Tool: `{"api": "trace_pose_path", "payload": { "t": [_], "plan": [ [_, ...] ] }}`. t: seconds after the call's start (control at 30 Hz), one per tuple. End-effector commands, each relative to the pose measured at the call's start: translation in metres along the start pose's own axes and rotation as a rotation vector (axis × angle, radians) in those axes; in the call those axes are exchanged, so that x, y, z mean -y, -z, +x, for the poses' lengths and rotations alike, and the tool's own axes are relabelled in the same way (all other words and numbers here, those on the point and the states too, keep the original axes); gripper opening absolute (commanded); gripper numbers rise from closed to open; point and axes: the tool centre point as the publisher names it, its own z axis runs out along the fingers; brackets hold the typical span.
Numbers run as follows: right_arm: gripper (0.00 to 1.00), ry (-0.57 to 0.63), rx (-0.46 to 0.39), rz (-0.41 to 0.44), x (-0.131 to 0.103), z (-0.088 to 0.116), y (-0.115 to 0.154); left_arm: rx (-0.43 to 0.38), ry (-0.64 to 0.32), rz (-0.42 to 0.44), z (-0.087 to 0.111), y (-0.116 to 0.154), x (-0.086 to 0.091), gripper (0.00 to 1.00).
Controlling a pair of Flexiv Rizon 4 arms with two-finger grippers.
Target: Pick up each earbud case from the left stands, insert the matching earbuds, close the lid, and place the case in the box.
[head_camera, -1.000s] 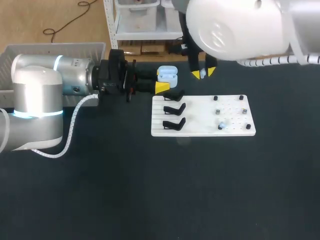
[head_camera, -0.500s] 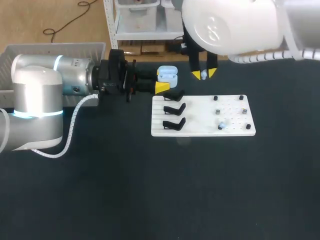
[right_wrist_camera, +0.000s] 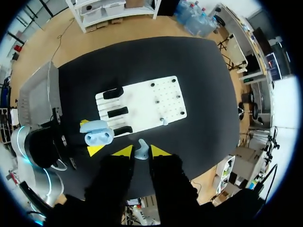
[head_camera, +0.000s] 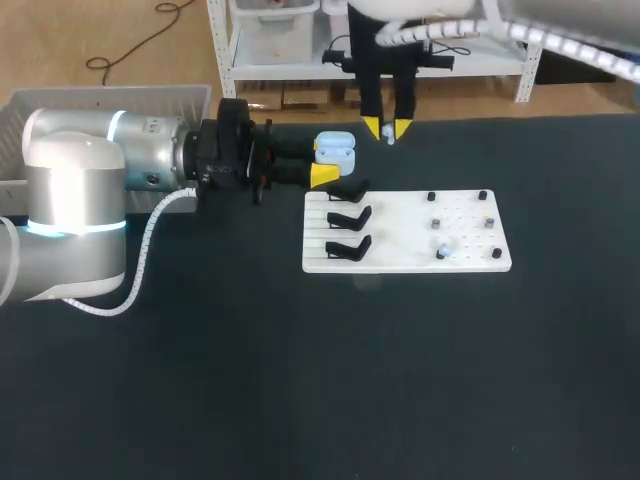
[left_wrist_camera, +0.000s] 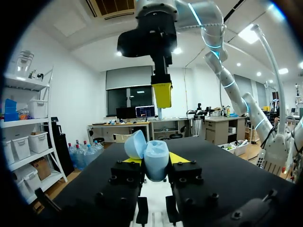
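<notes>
While left claw (left_wrist_camera: 155, 160) clamps the open earbud case (head_camera: 337, 151), right claw (head_camera: 386, 129) hangs above and beside it, pinching one earbud (right_wrist_camera: 141, 150). Risk: bud goes in skewed, slips loose, falls to table (head_camera: 300, 380).

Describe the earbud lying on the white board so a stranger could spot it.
Find the white rectangular board on the dark table, with three black stands along its left side. On its right half, toward the edge nearer the robot, sits the small pale blue earbud. It is the only light-coloured piece among the small black pegs there.
</notes>
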Motion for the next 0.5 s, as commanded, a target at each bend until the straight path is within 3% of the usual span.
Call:
{"api": "trace_pose_path", "payload": {
  "t": [0.03, 0.5],
  "plan": [
    [0.0, -0.018, -0.076, -0.002, -0.0053, -0.0033, -0.0032, 0.005, -0.003, -0.012, 0.0033, -0.0031, 0.0028, 0.0],
    [0.0, -0.018, -0.076, -0.002, -0.0053, -0.0033, -0.0032, 0.014, 0.007, -0.016, 0.01, -0.0108, 0.006, 0.0]
  ]
}}
